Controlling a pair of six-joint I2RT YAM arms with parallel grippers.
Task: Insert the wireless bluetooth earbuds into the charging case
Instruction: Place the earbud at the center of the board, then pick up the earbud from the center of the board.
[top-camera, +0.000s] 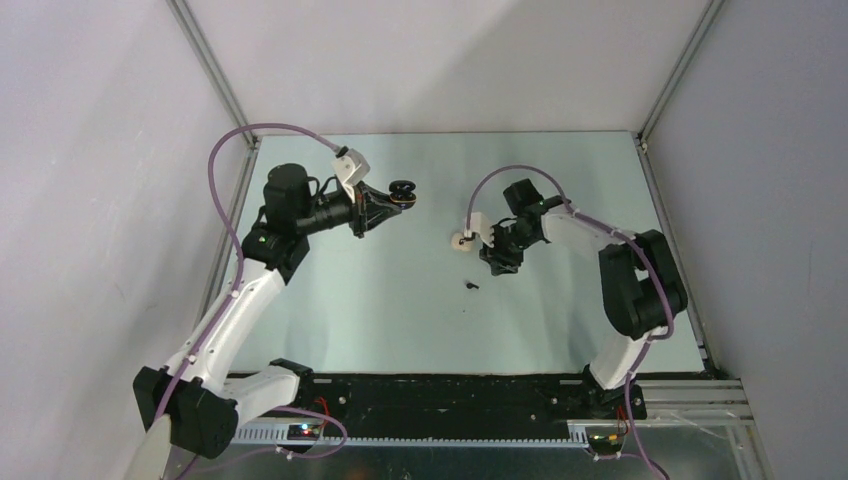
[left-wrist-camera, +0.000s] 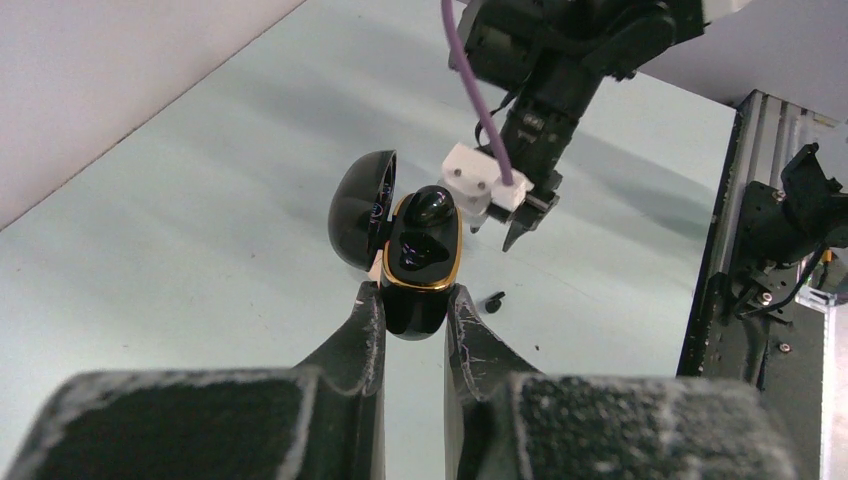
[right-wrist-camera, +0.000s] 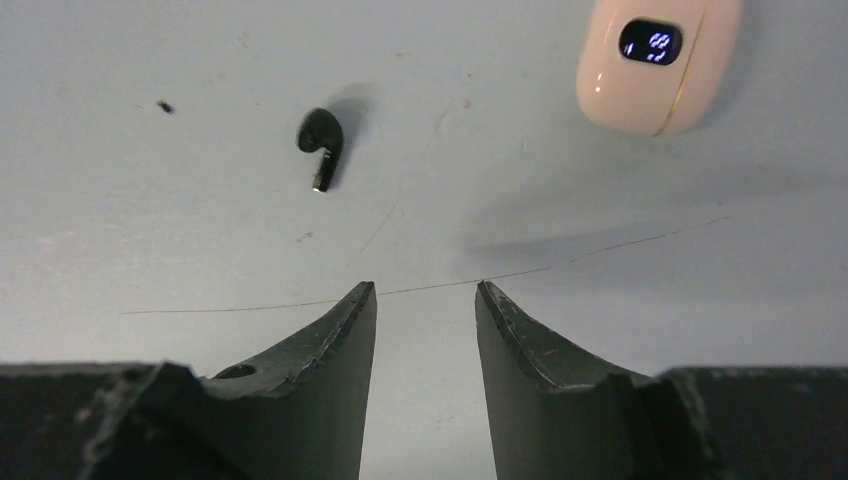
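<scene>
My left gripper (left-wrist-camera: 414, 295) is shut on a glossy black charging case (left-wrist-camera: 422, 262) with a gold rim, held above the table at the back left (top-camera: 404, 190). Its lid (left-wrist-camera: 362, 205) is hinged open toward the back, and a dark rounded shape sits in the upper well. One black earbud (right-wrist-camera: 320, 135) lies loose on the table (top-camera: 471, 285), ahead and left of my right gripper (right-wrist-camera: 425, 290). That gripper is open with nothing between its fingers and hovers over the table's middle (top-camera: 498, 265).
A closed cream case (right-wrist-camera: 655, 60) with a lit display lies on the table (top-camera: 461, 241), just left of the right gripper. Grey walls enclose the pale green table (top-camera: 400, 320) on three sides. A black rail (top-camera: 440, 395) runs along the near edge.
</scene>
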